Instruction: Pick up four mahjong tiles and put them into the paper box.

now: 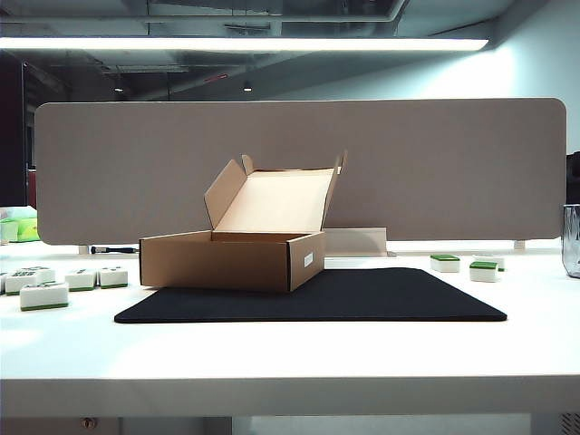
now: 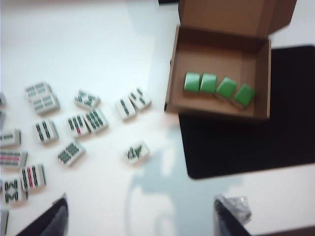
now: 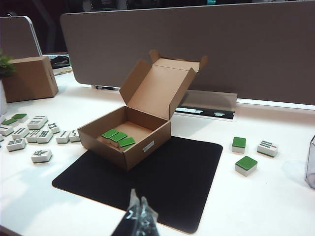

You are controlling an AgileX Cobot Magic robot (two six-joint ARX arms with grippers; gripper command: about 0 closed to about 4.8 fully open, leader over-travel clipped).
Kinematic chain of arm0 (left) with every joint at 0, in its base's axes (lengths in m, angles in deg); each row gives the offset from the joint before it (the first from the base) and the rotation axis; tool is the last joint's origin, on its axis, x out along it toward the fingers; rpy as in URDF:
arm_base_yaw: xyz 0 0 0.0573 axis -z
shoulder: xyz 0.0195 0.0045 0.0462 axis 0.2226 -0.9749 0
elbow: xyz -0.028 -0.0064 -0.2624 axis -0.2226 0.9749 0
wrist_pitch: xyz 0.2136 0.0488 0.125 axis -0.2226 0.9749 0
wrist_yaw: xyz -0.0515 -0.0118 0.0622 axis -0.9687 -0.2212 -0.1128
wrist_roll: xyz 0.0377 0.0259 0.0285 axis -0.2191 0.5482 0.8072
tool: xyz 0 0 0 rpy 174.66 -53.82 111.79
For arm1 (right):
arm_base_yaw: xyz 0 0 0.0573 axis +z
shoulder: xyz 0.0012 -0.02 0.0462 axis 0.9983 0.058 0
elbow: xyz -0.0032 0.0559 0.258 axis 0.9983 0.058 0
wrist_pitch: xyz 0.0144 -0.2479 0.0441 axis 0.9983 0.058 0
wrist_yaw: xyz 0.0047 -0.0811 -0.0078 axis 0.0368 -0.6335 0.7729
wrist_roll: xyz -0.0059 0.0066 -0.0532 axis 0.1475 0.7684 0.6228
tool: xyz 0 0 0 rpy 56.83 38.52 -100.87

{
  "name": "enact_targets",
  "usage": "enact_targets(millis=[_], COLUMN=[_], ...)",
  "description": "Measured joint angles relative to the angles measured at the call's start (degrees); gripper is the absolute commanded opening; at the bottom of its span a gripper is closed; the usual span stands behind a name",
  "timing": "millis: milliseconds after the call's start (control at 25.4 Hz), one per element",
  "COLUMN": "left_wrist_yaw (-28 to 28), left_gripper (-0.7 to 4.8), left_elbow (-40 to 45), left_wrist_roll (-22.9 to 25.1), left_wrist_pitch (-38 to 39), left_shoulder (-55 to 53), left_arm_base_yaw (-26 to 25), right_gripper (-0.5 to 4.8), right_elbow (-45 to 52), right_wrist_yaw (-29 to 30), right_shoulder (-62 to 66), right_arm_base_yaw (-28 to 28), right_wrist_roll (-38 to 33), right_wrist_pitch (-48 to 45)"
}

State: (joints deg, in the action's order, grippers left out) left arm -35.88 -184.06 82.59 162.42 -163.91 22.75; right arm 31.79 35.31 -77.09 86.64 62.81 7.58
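The paper box (image 2: 221, 51) stands open on the black mat (image 2: 246, 142), its lid flap up. Several green-topped mahjong tiles (image 2: 226, 87) lie in a row on its floor, and the right wrist view also shows these tiles (image 3: 118, 136) inside the box (image 3: 103, 142). My left gripper (image 2: 140, 216) hangs high over the bare white table, beside the box, jaws wide open and empty. My right gripper (image 3: 138, 205) is shut and empty, above the mat's near edge. In the exterior view the box (image 1: 217, 263) shows from the side, and neither gripper appears there.
Many white-faced tiles (image 2: 88, 123) lie scattered on the table left of the box (image 1: 45, 292). Two more green-topped tiles (image 3: 246, 163) and a white-faced one sit to the right of the mat (image 1: 444, 262). A grey divider panel (image 1: 408, 163) closes the back. A clear container (image 1: 571, 240) stands far right.
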Motion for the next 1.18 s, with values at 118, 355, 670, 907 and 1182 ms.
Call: enact_targets(millis=[118, 355, 670, 907, 1182], left_wrist_yaw=[0.0, 0.0, 0.0, 0.0, -3.1], left_gripper=[3.66, 2.67, 1.44, 0.06, -0.06], left_elbow=[7.2, 20.3, 35.0, 45.5, 52.5], left_wrist_roll=[-0.1, -0.4, -0.4, -0.7, -0.6], left_wrist_pitch=[0.0, 0.2, 0.2, 0.1, -0.3], left_shoulder=[5.8, 18.5, 34.8, 45.3, 51.4], left_arm_base_yaw=[0.0, 0.0, 0.0, 0.0, 0.0], right_gripper=[-0.01, -0.01, -0.01, -0.01, -0.01], right_elbow=[2.5, 9.5, 17.9, 23.7, 28.4], right_wrist_yaw=[0.0, 1.1, 1.4, 1.4, 1.3], right_shoulder=[0.0, 0.0, -0.2, -0.2, -0.2], right_arm_base_yaw=[0.0, 0.0, 0.0, 0.0, 0.0], right_wrist_roll=[0.0, -3.2, -10.6, -10.9, -13.7], right_wrist_pitch=[-1.5, -8.2, -16.1, -20.0, -24.3])
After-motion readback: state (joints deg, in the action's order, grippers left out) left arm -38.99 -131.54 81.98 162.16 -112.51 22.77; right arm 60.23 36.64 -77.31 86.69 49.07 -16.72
